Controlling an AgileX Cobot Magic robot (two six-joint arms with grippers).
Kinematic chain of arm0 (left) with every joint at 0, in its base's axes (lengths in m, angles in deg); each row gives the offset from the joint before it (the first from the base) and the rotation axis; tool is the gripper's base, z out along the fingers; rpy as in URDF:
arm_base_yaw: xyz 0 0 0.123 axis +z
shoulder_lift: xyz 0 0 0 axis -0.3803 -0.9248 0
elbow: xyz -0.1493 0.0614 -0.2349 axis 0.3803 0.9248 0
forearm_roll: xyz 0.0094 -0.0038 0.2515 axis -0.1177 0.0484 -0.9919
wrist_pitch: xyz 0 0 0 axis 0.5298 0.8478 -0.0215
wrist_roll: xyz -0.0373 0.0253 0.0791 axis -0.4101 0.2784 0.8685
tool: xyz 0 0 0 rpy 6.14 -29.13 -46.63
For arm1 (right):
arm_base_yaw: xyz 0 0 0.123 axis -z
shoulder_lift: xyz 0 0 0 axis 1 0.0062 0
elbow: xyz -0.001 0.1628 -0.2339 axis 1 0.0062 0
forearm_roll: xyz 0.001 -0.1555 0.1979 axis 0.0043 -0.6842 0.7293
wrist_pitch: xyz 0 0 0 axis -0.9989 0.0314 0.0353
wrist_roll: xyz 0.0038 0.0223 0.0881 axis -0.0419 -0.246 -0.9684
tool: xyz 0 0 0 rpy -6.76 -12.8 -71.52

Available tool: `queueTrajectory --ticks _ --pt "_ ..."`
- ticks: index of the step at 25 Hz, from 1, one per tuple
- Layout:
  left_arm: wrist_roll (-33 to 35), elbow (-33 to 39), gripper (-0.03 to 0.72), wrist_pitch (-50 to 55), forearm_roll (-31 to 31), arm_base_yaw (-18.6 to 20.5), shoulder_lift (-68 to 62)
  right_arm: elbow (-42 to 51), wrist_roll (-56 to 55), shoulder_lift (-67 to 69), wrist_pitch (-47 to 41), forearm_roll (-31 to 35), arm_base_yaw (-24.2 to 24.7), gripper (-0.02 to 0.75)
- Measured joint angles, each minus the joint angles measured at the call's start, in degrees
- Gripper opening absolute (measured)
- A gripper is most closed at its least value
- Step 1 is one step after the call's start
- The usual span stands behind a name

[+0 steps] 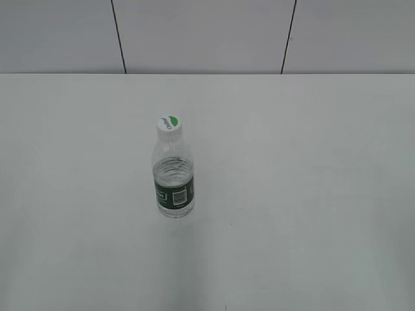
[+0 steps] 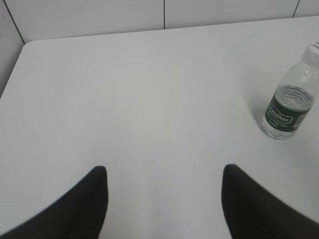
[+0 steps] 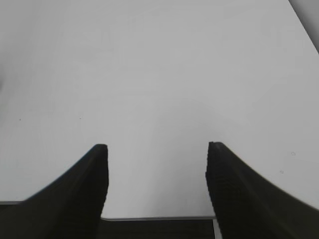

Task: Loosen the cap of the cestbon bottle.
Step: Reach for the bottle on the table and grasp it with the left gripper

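Table (image 1: 311,194): white, tiled wall (image 1: 207,32) behind. Bottle (image 1: 174,175): upright left of centre, standing alone. Cap (image 1: 168,124): white, green half-moon, seated on neck. Label: dark green, "C'estbon" legible from left wrist, barcode patch in exterior view. Left gripper (image 2: 164,172): spread wide, empty, bottle well apart. Right gripper (image 3: 157,147): spread wide, empty.

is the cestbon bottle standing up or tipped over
Upright: the cestbon bottle stands on its base on the table, with the cap on top.
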Motion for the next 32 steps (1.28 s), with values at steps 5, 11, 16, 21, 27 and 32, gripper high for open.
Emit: queueTrajectory --ticks 5,11,16,21,27,32 --pt "0.0 0.0 0.436 0.0 0.0 0.0 0.0 0.0 0.0 0.0 0.0 0.0 0.0 0.479" --pt "0.0 0.0 0.436 0.0 0.0 0.0 0.0 0.0 0.0 0.0 0.0 0.0 0.0 0.479" --pt "0.0 0.0 0.436 0.0 0.0 0.0 0.0 0.0 -0.1 0.0 0.0 -0.3 0.0 0.479" --pt "0.0 0.0 0.436 0.0 0.0 0.0 0.0 0.0 -0.3 0.0 0.0 -0.3 0.0 0.479" --pt "0.0 0.0 0.436 0.0 0.0 0.0 0.0 0.0 -0.4 0.0 0.0 -0.3 0.0 0.479" --pt "0.0 0.0 0.436 0.0 0.0 0.0 0.0 0.0 -0.6 0.0 0.0 -0.3 0.0 0.479"
